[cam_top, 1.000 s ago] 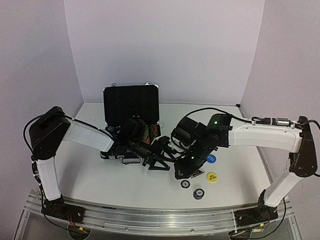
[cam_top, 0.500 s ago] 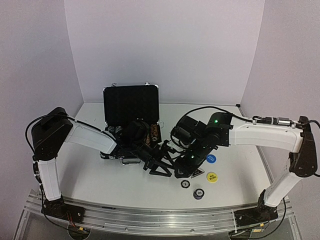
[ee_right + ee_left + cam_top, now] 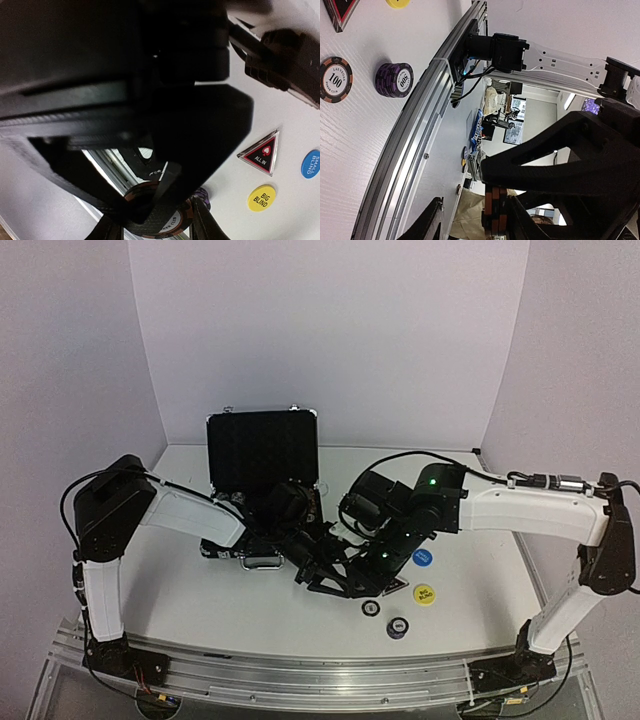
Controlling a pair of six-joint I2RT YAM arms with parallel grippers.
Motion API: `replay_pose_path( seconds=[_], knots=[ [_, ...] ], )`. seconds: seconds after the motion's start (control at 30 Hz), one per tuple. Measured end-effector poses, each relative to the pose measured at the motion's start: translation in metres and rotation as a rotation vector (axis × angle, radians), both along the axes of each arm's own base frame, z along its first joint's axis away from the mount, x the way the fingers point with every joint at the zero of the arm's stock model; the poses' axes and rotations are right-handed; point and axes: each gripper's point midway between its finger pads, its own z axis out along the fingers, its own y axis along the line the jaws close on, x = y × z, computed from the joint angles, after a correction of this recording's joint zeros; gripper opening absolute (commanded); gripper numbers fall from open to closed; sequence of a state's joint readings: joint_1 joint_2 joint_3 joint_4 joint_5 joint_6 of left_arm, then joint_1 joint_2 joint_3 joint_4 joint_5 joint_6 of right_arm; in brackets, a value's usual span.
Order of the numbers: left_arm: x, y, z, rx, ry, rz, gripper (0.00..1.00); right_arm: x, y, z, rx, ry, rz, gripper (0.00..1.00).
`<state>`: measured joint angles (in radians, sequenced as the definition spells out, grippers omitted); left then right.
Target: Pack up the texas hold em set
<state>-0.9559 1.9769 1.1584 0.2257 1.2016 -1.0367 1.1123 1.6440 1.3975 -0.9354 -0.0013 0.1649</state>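
- One chip stack (image 3: pixel 496 210) is pinched in the right gripper (image 3: pixel 362 580), mid-frame.
- Left gripper (image 3: pixel 316 571) just left of it; grip unclear.
- Open case (image 3: pixel 262 445) stands upper left, nearer the left arm.

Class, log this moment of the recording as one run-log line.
right gripper: shut on chip stack | left gripper: open around it | case: open | marker, yellow button, blue button, one chip, purple chip stack: loose on table
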Motion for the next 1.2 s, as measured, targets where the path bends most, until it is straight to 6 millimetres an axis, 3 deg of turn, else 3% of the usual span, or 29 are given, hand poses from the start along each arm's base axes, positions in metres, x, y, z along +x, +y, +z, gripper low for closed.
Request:
replay_pose_path(
  seconds=[0.43,0.57,0.63,0.73,0.8,0.97,1.2],
  knots=[
    [-0.001,-0.004,0.008,-0.032,-0.01,-0.014,0.02,0.002,0.001,0.0,-0.01,-0.037,0.017,0.05],
    [0.001,-0.005,0.008,-0.021,-0.006,-0.008,0.0,0.005,0.0,0.0,-0.02,-0.052,0.015,0.09],
    [0.001,-0.005,0.008,-0.02,-0.008,-0.008,0.0,0.005,-0.001,0.0,-0.022,-0.055,0.013,0.23],
    [0.003,-0.006,0.008,-0.018,-0.025,-0.006,0.0,0.007,-0.002,0.0,-0.027,-0.064,0.008,0.54],
    [0.006,-0.008,0.008,-0.013,-0.06,-0.002,0.0,0.008,-0.002,0.0,-0.03,-0.071,-0.006,0.65],
    [0.029,-0.018,0.006,0.028,-0.27,0.053,0.0,0.012,-0.004,0.012,0.0,-0.096,-0.044,0.8],
    [0.092,-0.012,-0.007,0.155,-0.66,0.166,0.0,0.011,-0.019,0.069,0.157,-0.171,-0.104,0.84]
  ],
)
